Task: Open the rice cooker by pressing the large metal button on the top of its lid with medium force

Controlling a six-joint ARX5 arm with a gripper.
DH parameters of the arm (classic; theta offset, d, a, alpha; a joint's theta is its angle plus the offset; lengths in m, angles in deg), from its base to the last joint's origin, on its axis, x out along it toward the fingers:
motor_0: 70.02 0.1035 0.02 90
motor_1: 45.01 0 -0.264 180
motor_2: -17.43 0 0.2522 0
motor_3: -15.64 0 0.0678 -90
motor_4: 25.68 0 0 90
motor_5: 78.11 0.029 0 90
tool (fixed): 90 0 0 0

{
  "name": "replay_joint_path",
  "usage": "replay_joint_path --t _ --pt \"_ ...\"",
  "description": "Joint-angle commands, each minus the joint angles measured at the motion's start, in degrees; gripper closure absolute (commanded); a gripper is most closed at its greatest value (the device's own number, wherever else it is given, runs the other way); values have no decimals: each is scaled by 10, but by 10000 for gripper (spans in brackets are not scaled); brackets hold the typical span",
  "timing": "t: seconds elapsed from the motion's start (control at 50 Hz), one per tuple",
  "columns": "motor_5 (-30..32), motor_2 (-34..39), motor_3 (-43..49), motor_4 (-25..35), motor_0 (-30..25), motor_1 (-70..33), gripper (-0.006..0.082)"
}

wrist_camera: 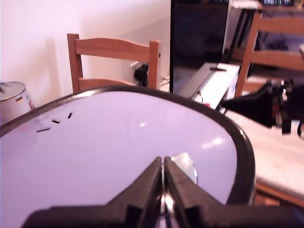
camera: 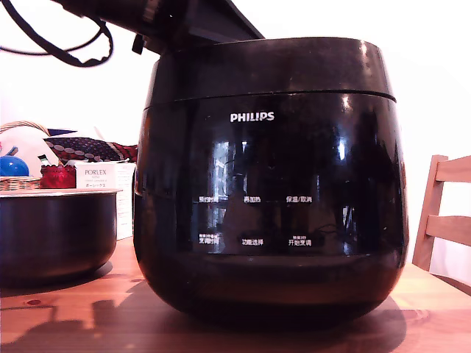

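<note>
rice cooker (camera: 271, 184) lid (wrist_camera: 118, 152) lies under closed claw (wrist_camera: 163, 164).

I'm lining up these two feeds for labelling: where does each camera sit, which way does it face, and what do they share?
Exterior view: sits low, near table height, facing the front of the rice cooker; a dark part of the arm and a cable show above the lid, a smaller pot at the exterior view's left.
Wrist view: sits on the arm just behind the gripper, looking along the lid's top toward a wooden chair; the closed fingers sit at a metal button.
Shared: the lid, and perhaps the chair.
</note>
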Motion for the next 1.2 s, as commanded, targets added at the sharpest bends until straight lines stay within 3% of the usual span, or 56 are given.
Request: replay_joint_path --t 0.0,0.66,1.18 --pt "12 25 43 0 -7 -25 791" --pt "38 25 115 -6 -12 -88 791" --pt "57 25 163 -56 -3 -90 791"
